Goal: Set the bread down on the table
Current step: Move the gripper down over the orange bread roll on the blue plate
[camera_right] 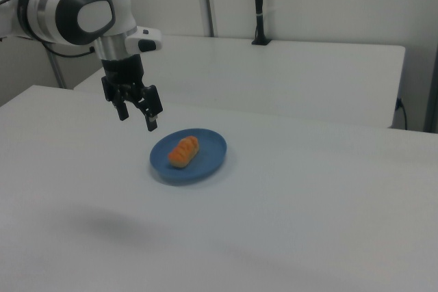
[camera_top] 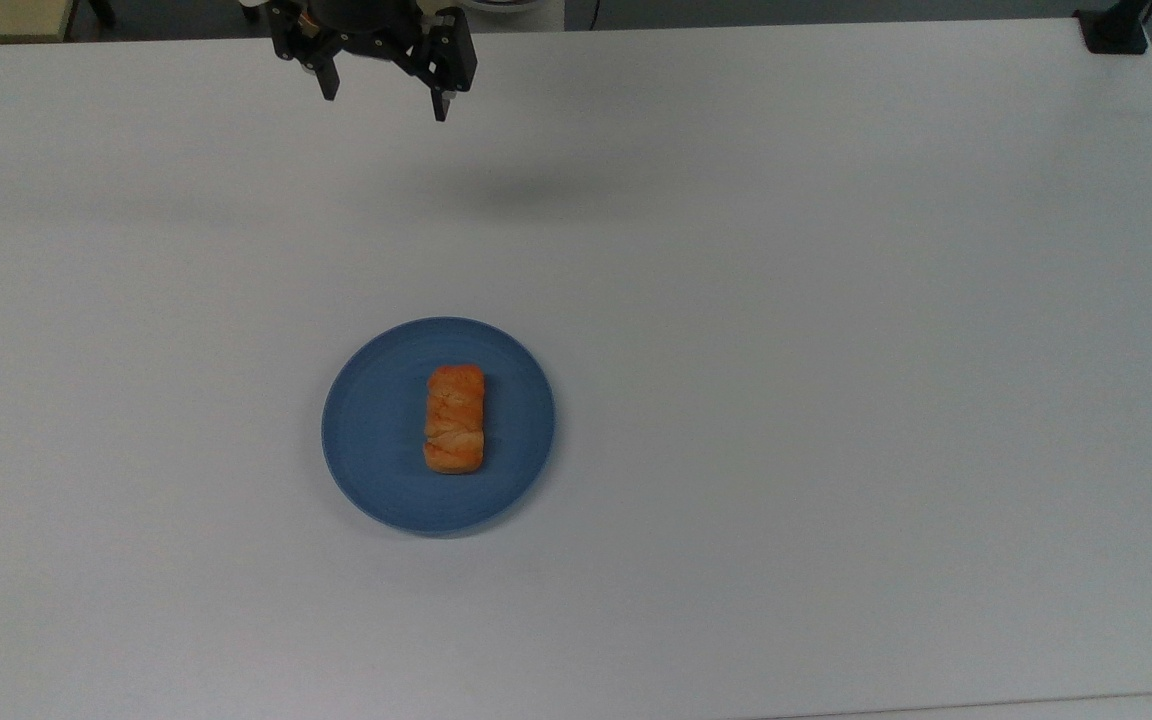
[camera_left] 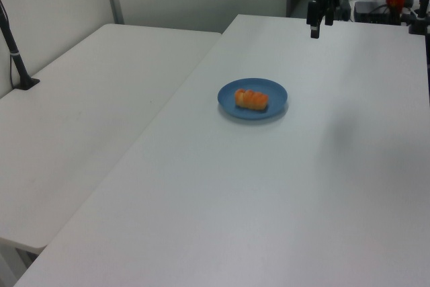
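- White smooth worktop [camera_top: 836,350], bare surface on all sides of the hand [camera_top: 386,95]; far edge of the worktop lies just behind the hand in the top view, near edge well apart from it.
- Hand is black, two fingers [camera_top: 442,100] spread apart and holding nothing, hanging above the worktop with a gap under the tips; seen also in the left view [camera_left: 318,25] and the right view [camera_right: 137,115].
- Blue plate [camera_top: 376,470] sits flat on the worktop, well below the hand in the top view, to the hand's lower right in the right view [camera_right: 205,162].
- Bread [camera_top: 455,418] lies on the plate near its middle, well apart from the hand, not touched by it.
- Bread's long axis runs top to bottom in the top view, one short end toward the hand; in the left view [camera_left: 251,99] it lies roughly left-right.
- Second white table [camera_left: 80,119] abuts on the left view's left; dark post [camera_right: 258,1] stands on it beyond the hand in the right view.
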Available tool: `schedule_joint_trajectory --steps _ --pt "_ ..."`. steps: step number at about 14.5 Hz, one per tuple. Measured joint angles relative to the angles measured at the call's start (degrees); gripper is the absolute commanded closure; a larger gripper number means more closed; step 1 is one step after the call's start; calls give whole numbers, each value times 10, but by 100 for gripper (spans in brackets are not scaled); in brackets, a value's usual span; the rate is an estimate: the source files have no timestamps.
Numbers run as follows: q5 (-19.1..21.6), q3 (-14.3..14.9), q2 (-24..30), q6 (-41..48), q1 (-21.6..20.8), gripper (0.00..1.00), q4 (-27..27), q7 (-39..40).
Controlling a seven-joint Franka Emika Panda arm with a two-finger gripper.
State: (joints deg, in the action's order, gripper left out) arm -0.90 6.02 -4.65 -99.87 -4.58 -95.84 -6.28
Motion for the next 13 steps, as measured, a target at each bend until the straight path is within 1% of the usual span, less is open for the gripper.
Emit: schedule_joint_trajectory --steps 2,5,9,11,13 --pt "0 0 0 0 0 0 7 -5" --pt "0 0 0 0 0 0 11 -33" --pt "0 0 -2 0 0 0 18 -39" --pt "0 1 -20 0 0 0 40 -39" --pt "6 8 -70 0 1 0 84 -15"
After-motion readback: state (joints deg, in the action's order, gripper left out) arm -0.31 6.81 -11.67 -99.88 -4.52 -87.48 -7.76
